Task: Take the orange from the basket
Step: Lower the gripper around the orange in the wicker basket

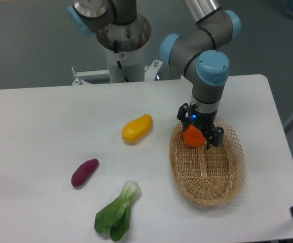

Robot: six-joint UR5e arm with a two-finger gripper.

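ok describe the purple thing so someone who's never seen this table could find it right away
Start at the big wicker basket on the right of the white table, then look far left past the leafy bok choy. The small purple sweet potato lies alone there, the only dark magenta item, below and left of the yellow fruit.
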